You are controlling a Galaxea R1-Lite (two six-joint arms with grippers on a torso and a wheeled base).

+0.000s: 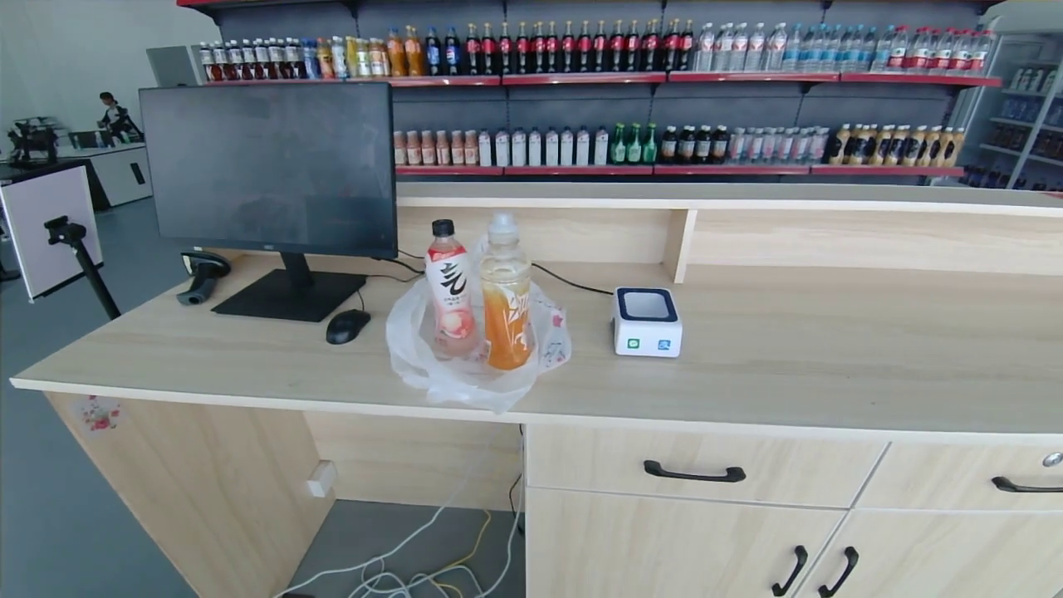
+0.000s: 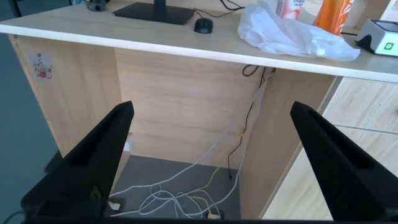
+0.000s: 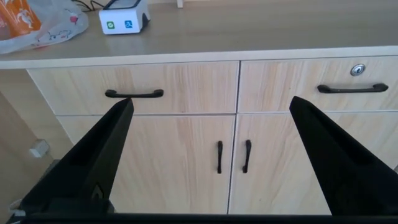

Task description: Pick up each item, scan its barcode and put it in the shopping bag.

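— Where are the bottles?
— The pink-labelled bottle [image 1: 449, 286] and the orange drink bottle [image 1: 506, 299] stand upright, side by side, inside the clear shopping bag [image 1: 407, 342]. It sits on the wooden counter [image 1: 830, 357], between the mouse [image 1: 347, 325] and the white scanner box [image 1: 647, 322].
— And the grippers?
— The left gripper [image 2: 211, 107] is spread wide and holds nothing, just above counter height. The right gripper [image 3: 211, 102] is the same, facing the drawers [image 3: 134, 93].

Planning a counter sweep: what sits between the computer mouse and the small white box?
The shopping bag with a pink bottle and an orange bottle upright in it; head view.
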